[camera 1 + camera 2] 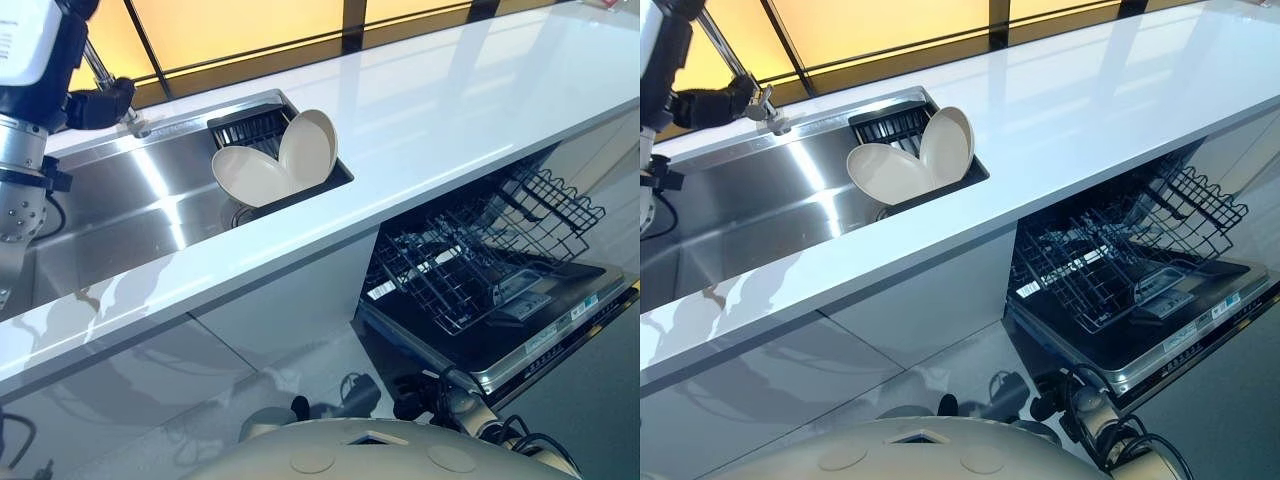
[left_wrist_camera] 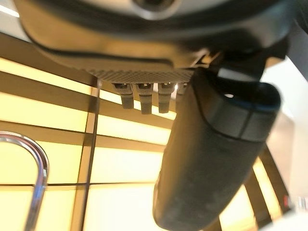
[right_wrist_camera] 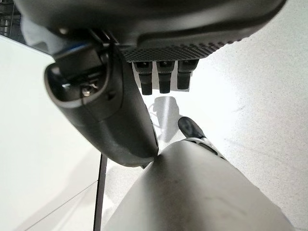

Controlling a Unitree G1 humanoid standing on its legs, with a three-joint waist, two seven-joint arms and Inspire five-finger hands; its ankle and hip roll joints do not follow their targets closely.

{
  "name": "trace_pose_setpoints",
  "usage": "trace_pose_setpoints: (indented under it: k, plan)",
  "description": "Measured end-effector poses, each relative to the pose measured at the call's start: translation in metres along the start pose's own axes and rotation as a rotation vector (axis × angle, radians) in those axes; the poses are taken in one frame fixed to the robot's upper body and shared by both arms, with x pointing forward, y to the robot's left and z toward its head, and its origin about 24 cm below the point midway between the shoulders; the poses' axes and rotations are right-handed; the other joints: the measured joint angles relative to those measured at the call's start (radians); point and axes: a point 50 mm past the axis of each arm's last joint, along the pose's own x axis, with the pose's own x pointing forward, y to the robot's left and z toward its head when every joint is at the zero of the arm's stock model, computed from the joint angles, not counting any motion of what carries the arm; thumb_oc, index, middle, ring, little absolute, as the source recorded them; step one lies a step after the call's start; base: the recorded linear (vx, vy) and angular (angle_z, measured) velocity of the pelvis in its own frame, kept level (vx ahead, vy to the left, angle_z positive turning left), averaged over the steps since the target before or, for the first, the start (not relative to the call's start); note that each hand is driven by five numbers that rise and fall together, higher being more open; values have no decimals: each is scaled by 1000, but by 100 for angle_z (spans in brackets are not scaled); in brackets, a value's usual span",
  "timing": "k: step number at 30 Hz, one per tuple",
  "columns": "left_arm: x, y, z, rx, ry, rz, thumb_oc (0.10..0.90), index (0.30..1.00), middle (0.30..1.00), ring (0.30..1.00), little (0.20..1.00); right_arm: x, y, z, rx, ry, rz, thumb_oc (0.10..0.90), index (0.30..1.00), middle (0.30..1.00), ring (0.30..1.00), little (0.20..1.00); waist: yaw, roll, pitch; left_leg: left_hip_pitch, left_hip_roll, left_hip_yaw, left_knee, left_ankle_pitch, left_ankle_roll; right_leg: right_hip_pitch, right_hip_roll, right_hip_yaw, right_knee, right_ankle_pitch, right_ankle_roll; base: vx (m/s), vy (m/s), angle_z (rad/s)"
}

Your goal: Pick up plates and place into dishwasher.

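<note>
Two cream plates lean on each other in a black drainer (image 1: 247, 124) at the right end of the steel sink (image 1: 120, 205): one lies tilted low (image 1: 248, 176), the other stands nearly upright (image 1: 309, 146) behind it. My left hand (image 1: 101, 103) is raised at the far left, above the sink's back edge by the tap, well apart from the plates. Its fingers (image 2: 143, 98) are relaxed and empty. My right hand (image 3: 110, 113) hangs low over the pale floor, open, holding nothing. The dishwasher's black wire rack (image 1: 480, 250) is pulled out over the lowered door (image 1: 545, 335), below the counter at the right.
A long white counter (image 1: 450, 110) runs across the view, with white cabinet fronts (image 1: 290, 300) under it. The chrome tap (image 2: 30, 159) curves up beside my left hand. Amber-lit window panels line the wall behind the sink.
</note>
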Motion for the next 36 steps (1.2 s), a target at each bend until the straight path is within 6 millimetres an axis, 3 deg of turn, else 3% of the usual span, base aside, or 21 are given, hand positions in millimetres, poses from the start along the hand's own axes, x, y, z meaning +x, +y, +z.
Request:
trace_pose_setpoints:
  k: [4, 9, 23, 36]
  plan:
    - [-5, -8, -4, 106, -52, -97, 800, 900, 900, 900, 900, 0, -1, -1, 0, 3, 2, 800, 900, 900, 900, 900, -2, 0, -4, 1, -1, 0, 0, 1, 1, 0, -1, 0, 0, 0, 0, 13, 49, 0]
    - [-16, -33, -7, 159, -80, -248, 800, 900, 900, 900, 900, -1, -3, -3, -8, 13, 5, 800, 900, 900, 900, 900, -5, 4, -6, 2, -1, 0, 0, 5, 6, 1, -1, -2, 0, 0, 0, 22, 53, 0]
    - [-42, -83, 10, 195, -205, -596, 800, 900, 900, 900, 900, -3, -11, -16, -36, 61, -8, 800, 900, 900, 900, 900, -30, 4, -7, 6, 0, 3, 0, 6, 8, 1, -1, 0, 0, 0, 0, 8, 33, 0]
    - [-39, -108, 30, 148, -226, -621, 800, 900, 900, 900, 900, -4, -9, -28, -36, 118, 0, 800, 900, 900, 900, 900, -54, 11, -11, 9, 0, 11, 0, 7, 8, 2, -1, 5, 0, 0, 1, 0, 0, 0]
